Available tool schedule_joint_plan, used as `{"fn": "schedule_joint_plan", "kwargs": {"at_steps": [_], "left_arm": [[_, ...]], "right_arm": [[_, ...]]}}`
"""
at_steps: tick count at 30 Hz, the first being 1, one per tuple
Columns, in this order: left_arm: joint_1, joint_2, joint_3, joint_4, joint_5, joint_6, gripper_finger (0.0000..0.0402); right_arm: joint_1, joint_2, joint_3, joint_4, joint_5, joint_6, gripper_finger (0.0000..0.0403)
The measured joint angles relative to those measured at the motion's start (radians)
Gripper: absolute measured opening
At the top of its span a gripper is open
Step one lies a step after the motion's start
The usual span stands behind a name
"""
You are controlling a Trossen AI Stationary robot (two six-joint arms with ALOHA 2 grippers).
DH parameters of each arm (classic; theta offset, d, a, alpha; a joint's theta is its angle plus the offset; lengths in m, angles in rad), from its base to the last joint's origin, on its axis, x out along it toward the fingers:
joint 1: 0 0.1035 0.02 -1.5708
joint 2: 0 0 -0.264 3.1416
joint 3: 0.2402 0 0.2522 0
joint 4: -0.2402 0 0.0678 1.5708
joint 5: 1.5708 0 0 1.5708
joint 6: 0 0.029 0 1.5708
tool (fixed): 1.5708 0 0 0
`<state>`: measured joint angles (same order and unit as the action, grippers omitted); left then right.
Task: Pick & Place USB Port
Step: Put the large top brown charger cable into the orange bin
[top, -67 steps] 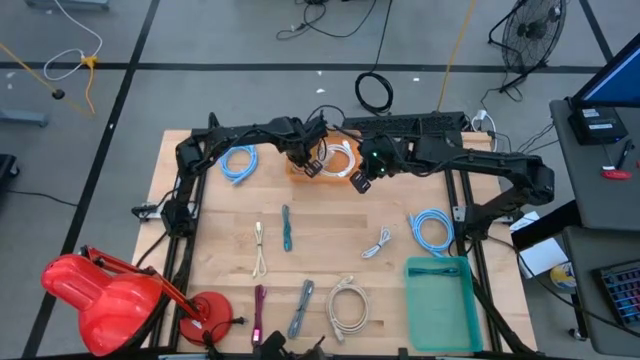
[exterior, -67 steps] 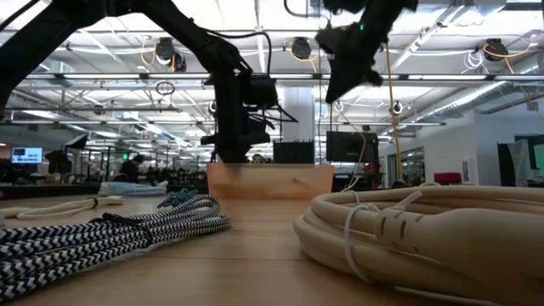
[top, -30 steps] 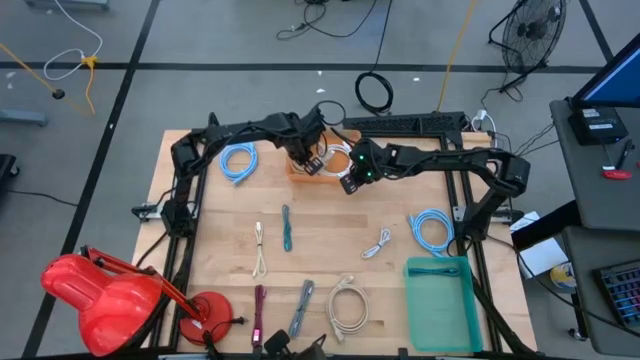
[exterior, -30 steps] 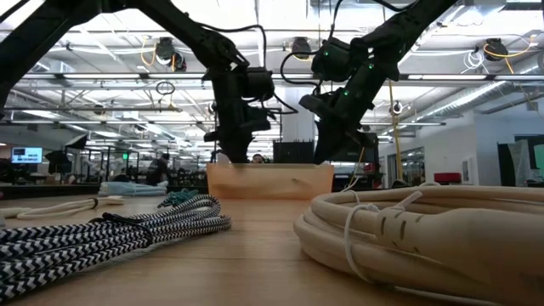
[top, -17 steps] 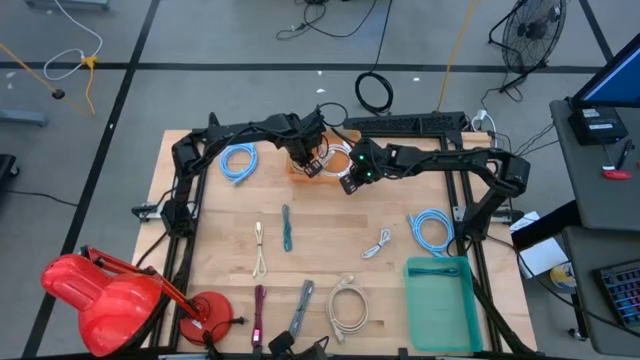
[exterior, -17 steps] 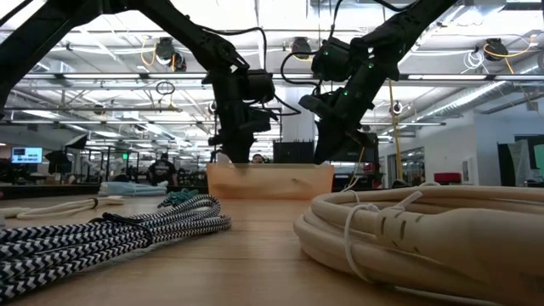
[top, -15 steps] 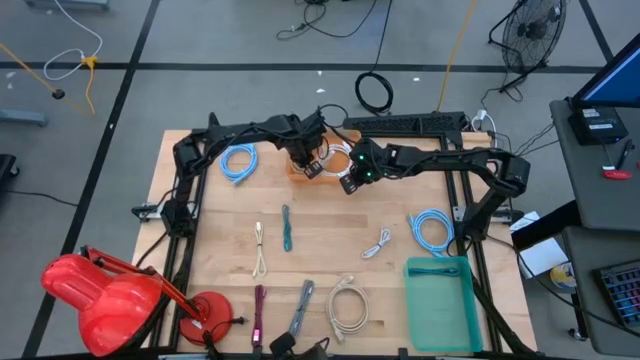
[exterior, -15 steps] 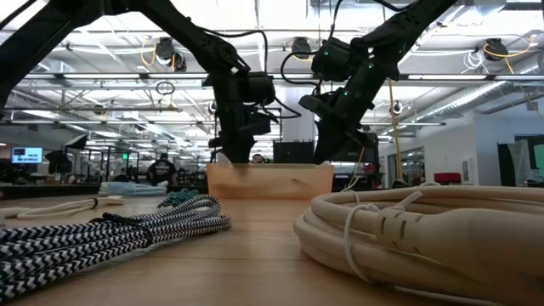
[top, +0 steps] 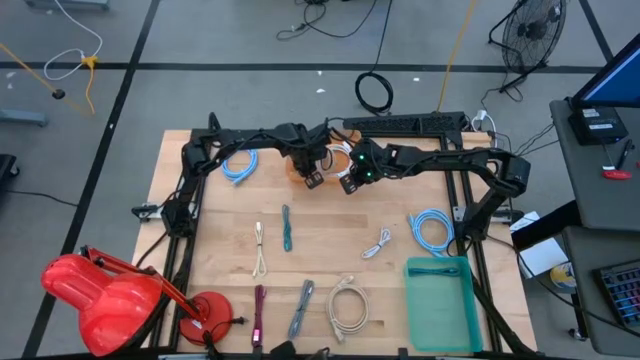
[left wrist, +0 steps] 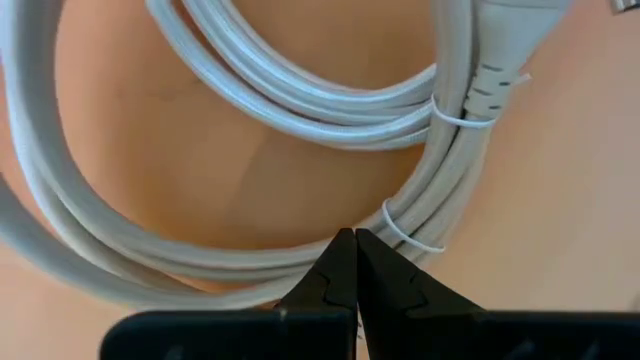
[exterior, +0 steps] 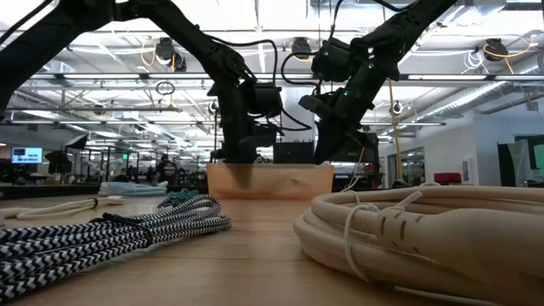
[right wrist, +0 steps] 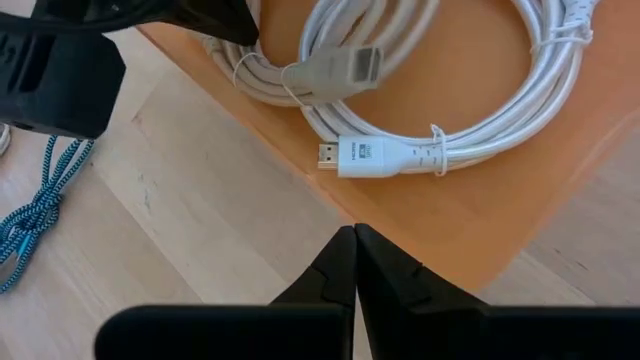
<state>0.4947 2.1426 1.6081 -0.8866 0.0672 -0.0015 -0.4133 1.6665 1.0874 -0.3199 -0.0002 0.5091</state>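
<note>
high view: both tools meet at the orange tray at the surface's far edge, left tool and right tool.

low view: both arms hang behind the tray.

left wrist view: closed, empty tips hover over a white cable, perhaps touching it.

right wrist view: closed, empty tips hover over the tray edge; the cable's plug lies in the tray.

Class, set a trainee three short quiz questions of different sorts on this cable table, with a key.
1. True or false: the left gripper is shut.
2. Which colour is the tray at the table's near right corner? A green, B red, C yellow.
3. Fill in: the white coiled cable lies on an ____ board.

Key: 1 true; 2 A; 3 orange.
</note>
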Motion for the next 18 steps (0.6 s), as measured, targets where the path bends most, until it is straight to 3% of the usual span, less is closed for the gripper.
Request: {"fn": "schedule_joint_plan", "kwargs": {"at_steps": [9, 18], "left_arm": [[0.032, 0.004, -0.003, -0.119, -0.070, -0.009, 0.0000], [0.027, 0.001, 0.006, -0.096, -0.106, -0.053, 0.0000]], "right_arm": [[-0.002, 0.003, -0.003, -0.035, 0.010, -0.009, 0.0000], [-0.005, -0.010, -0.002, -0.044, 0.010, -0.016, 0.0000]]}}
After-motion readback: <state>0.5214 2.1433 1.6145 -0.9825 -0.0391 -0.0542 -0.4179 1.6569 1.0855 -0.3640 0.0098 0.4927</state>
